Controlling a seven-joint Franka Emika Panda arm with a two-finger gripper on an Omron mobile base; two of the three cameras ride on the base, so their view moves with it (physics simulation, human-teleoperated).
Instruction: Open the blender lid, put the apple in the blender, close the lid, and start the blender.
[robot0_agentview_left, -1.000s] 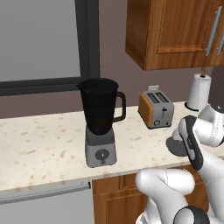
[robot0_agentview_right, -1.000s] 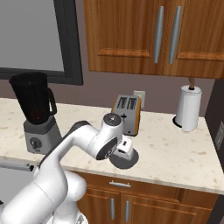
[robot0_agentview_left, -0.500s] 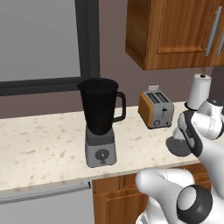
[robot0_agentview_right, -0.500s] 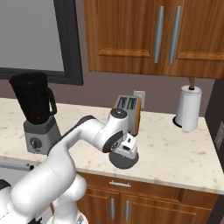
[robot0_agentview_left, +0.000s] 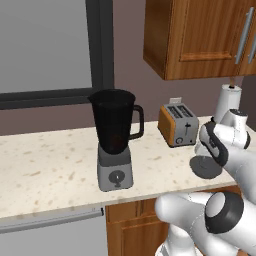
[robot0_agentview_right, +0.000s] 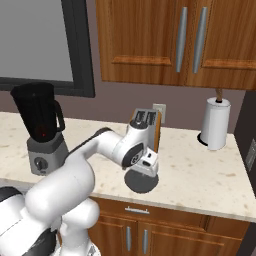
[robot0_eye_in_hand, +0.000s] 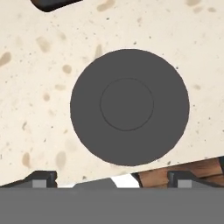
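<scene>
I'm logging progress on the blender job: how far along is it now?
Done: the blender lid is off and lies flat on the counter beside the toaster; the blender stands open. In hand: nothing; the gripper hovers open above the lid. Left: apple in, lid on, start.

Black blender lid (robot0_eye_in_hand: 129, 106) lies flat on counter; blender (robot0_agentview_left: 114, 138) stands uncovered.

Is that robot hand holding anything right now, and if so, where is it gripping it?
Nothing is held. The gripper is open, hovering above the blender lid, which lies flat on the counter near its front edge.
</scene>
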